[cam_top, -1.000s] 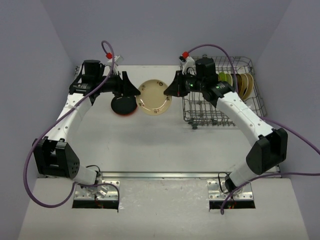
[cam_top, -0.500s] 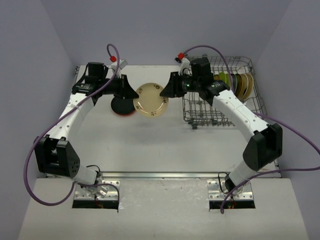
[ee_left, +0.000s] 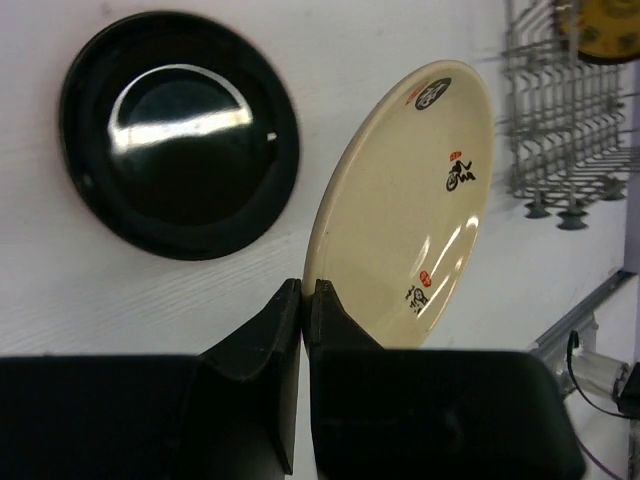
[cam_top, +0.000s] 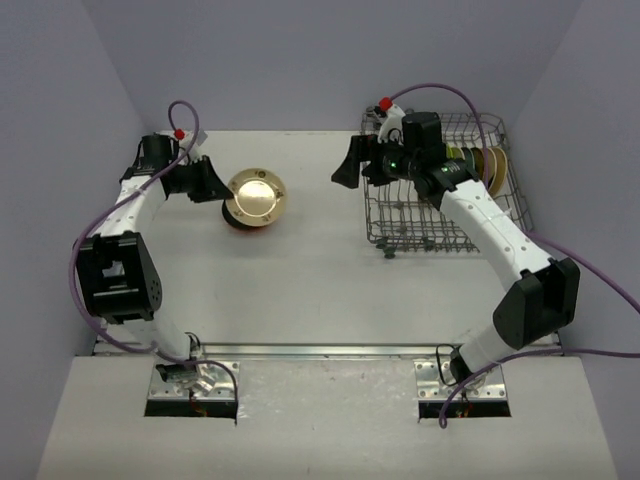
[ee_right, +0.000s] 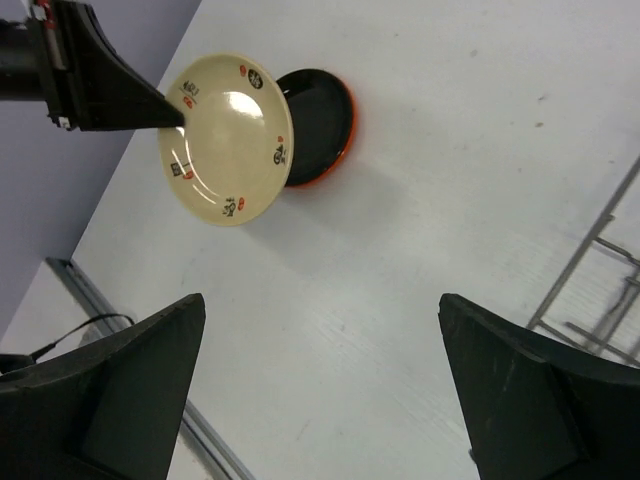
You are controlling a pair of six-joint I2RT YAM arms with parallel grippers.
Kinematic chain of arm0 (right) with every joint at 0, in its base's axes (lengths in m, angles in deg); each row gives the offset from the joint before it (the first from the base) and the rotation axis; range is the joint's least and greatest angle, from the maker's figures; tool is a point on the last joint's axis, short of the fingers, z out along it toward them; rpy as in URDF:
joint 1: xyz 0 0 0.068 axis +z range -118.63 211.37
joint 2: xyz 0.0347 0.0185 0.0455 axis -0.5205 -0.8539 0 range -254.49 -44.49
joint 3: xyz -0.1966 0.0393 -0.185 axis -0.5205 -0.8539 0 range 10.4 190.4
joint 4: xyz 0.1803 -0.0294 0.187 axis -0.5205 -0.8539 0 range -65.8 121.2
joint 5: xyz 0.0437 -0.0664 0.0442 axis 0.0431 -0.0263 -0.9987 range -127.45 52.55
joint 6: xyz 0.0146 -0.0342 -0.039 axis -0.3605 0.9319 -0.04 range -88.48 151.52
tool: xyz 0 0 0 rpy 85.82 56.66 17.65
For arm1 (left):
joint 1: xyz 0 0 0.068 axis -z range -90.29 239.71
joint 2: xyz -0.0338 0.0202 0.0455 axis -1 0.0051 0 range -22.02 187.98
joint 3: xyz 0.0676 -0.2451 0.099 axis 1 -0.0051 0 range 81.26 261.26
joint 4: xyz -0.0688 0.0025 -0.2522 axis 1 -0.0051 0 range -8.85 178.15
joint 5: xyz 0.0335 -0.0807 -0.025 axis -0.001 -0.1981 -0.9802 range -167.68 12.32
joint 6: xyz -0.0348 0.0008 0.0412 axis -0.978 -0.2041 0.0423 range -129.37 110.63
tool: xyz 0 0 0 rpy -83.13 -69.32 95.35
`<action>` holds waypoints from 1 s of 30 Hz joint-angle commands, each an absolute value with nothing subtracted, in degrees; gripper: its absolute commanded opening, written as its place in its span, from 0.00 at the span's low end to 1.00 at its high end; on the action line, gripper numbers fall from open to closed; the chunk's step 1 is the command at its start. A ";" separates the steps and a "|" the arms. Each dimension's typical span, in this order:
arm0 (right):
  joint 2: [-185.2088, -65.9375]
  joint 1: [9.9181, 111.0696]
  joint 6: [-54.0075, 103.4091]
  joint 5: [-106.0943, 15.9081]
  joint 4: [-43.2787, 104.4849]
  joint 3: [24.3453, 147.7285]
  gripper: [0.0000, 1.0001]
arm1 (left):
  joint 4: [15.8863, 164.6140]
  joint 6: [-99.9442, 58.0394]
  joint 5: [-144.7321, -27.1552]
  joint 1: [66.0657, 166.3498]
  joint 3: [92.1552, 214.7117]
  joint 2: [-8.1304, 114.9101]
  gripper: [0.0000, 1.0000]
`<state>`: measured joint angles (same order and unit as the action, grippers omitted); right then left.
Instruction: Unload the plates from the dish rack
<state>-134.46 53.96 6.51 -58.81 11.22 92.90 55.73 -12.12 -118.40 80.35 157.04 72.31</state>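
— Pale worktop [cam_top: 300,290], lilac walls. Left claw [ee_left: 305,295] pinching the cream plate [cam_top: 257,195] by its rim, tilted close over the black plate [ee_left: 180,130].
— Risk?
— Thin edge grip. It could swivel or slip and clatter onto the black one. Right claw [cam_top: 343,170] spread wide, empty, beside the dish rack [cam_top: 440,228]. More plates [cam_top: 487,165] stand inside.

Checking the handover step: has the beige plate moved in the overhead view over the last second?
Yes. The beige plate, pinched by the left gripper, has gone left, away from the dish rack, and now overlaps the black plate.
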 commanded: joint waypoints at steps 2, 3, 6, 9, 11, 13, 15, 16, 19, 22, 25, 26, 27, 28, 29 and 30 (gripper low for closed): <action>-130.64 51.01 7.63 -57.57 11.95 91.16 0.99 | 53.40 -10.33 -112.72 78.61 159.66 79.60 0.00; -130.48 50.90 7.69 -57.72 11.95 90.96 0.99 | 53.86 -10.48 -111.95 78.56 159.66 80.53 0.00; -130.45 50.79 7.52 -58.20 11.95 90.48 0.99 | 55.63 -11.57 -109.75 78.46 160.03 82.17 0.00; -130.68 50.79 7.35 -58.69 11.90 90.73 0.99 | 55.98 -11.75 -108.76 78.37 161.59 84.41 0.00; -130.80 50.79 7.26 -59.18 11.86 90.82 0.99 | 56.26 -11.92 -108.53 77.73 162.96 85.64 0.00; -130.59 50.79 7.41 -59.25 11.83 90.55 0.99 | 56.23 -12.07 -108.67 77.15 164.45 86.84 0.00; -130.46 50.79 7.52 -59.25 11.77 90.31 0.99 | 56.07 -12.18 -108.62 76.80 166.27 88.32 0.00; -130.51 50.79 7.59 -59.25 11.77 90.23 0.99 | 56.13 -12.19 -108.55 76.72 166.69 88.72 0.00; -130.45 50.79 7.54 -59.32 11.86 90.14 0.99 | 56.33 -12.42 -108.10 76.64 167.45 89.64 0.00; -130.54 50.79 7.65 -59.39 11.86 90.30 0.99 | 56.42 -12.58 -107.34 76.35 167.61 90.27 0.06; -130.76 50.83 7.65 -59.56 11.78 90.43 0.99 | 56.55 -12.32 -107.34 76.35 167.53 90.53 0.17; -130.80 50.85 7.58 -59.57 11.77 90.47 0.99 | 56.51 -12.27 -107.36 76.35 167.57 90.57 0.20; -130.84 50.79 7.52 -59.53 11.76 90.47 0.99 | 56.51 -12.23 -107.25 76.35 167.60 90.54 0.23; -130.95 50.79 7.52 -59.56 11.72 90.47 0.99 | 56.51 -12.12 -107.10 76.35 167.68 90.47 0.27; -131.06 50.79 7.52 -59.60 11.69 90.48 0.99 | 56.50 -12.01 -106.94 76.35 167.75 90.39 0.32; -131.12 50.79 7.47 -59.49 11.69 90.58 0.99 | 56.45 -11.90 -106.50 76.35 167.80 90.17 0.38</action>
<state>-132.00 50.68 6.87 -58.97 10.15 90.22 54.91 -12.27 -106.82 76.89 165.49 90.51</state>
